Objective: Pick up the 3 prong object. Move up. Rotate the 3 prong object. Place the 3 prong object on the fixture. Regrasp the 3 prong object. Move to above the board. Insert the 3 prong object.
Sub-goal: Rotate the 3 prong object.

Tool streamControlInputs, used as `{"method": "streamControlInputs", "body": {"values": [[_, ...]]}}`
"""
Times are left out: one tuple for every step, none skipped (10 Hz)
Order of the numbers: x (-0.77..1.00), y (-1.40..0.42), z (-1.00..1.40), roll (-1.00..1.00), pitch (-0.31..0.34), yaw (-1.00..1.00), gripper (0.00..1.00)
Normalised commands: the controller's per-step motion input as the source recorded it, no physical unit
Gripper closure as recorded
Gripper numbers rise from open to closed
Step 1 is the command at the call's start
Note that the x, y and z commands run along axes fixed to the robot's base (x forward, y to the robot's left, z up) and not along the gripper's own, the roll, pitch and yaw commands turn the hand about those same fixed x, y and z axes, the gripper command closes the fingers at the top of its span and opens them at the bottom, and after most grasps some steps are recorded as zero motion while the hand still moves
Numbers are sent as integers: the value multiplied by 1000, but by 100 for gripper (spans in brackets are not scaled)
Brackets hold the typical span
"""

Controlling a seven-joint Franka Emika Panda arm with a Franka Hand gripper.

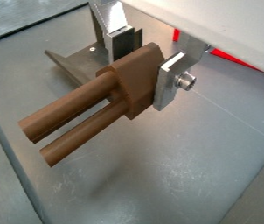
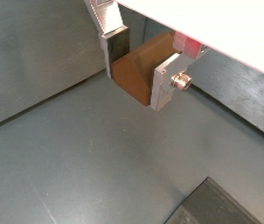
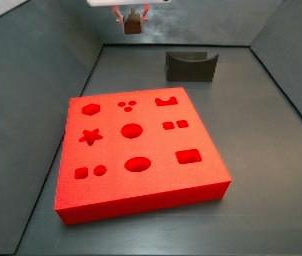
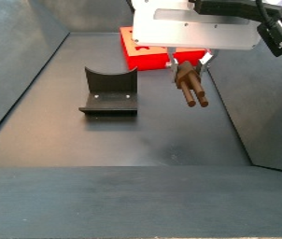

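My gripper [image 1: 141, 61] is closed on the 3 prong object [image 1: 93, 109], its silver fingers [image 1: 170, 83] clamped against the flat brown head of the piece, as both wrist views confirm [image 2: 141, 77]. The long round prongs project away from the fingers and point down at a slant in a side view [image 4: 191, 86], clear of the grey floor [image 4: 144, 140]. The fixture [image 4: 107, 93] stands on the floor near the held piece, not touching it; its notch is unoccupied. The board [image 3: 138, 150] lies flat on the floor, well apart from the gripper [image 3: 131, 20], which hangs raised at the far wall.
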Motion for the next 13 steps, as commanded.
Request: {"method": "streamControlInputs", "body": {"values": [[0,0,-1000,0,0,0,100],[10,3,-1000,5,-12,33,100],[20,13,-1000,22,-25,33,100],[27,15,-1000,49,-18,20,100],[36,20,-1000,69,-13,12,100],[40,24,-1000,82,-9,7,100],[42,20,-851,103,-2,1,100],[39,18,-725,119,-4,-2,100],[37,14,-569,134,-7,3,100],[36,10,-497,141,-5,5,100],[35,5,-360,151,-6,10,100],[38,4,-228,161,-9,16,100],[0,0,0,0,0,0,0]]}}
